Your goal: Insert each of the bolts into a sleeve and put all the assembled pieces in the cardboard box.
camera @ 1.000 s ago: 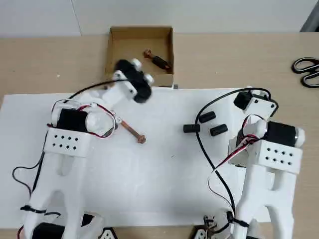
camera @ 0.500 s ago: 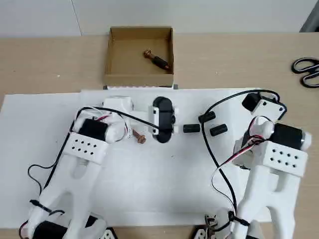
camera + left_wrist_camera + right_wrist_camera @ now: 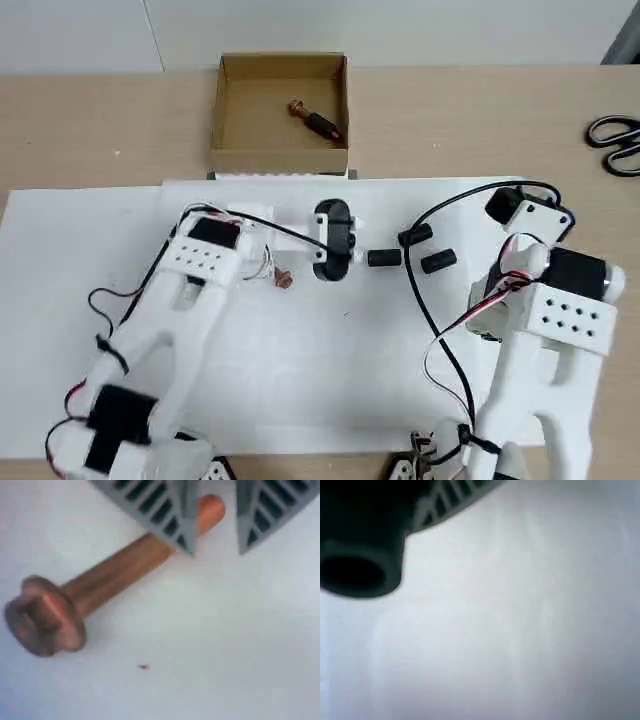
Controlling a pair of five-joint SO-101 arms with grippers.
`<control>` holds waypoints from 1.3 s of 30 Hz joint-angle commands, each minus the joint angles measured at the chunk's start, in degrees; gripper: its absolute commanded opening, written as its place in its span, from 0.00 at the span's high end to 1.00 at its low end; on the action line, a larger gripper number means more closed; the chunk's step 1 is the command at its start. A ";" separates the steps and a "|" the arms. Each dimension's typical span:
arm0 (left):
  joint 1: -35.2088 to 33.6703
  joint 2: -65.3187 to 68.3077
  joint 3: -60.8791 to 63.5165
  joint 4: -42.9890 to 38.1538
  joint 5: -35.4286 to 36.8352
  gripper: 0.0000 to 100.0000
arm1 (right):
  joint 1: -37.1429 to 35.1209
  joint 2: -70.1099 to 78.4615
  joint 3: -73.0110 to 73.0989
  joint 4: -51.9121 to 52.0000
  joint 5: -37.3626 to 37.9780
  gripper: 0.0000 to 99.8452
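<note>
A copper bolt [image 3: 90, 590] lies flat on the white paper [image 3: 330, 370]. My left gripper [image 3: 215, 545] is down at the paper and open, its grey ribbed fingers [image 3: 160, 510] straddling the bolt's plain end. In the high view the bolt's head [image 3: 284, 281] peeks out beside the left arm. My right gripper [image 3: 405, 525] holds a black sleeve [image 3: 362, 572] above the paper, open end toward the camera. Three more black sleeves [image 3: 384, 258] lie mid-paper. The cardboard box [image 3: 280, 160] at the back holds one assembled bolt and sleeve [image 3: 315, 121].
Scissors [image 3: 615, 135] lie on the wooden table at the far right. The right arm's black cable [image 3: 420, 300] loops across the paper beside the sleeves. The paper's front half has free room.
The left arm has swung from the box's front edge back and down over the bolt on the paper. The right arm has barely shifted.
</note>
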 commanded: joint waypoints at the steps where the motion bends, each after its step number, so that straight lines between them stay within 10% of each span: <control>1: -0.70 1.49 -3.91 -0.18 0.26 0.93 | 0.31 -1.36 0.09 -0.22 -0.35 1.00; 39: 0.97 15.21 -21.76 17.32 -1.41 0.92 | 0.48 -1.36 0.62 -0.92 -0.35 1.00</control>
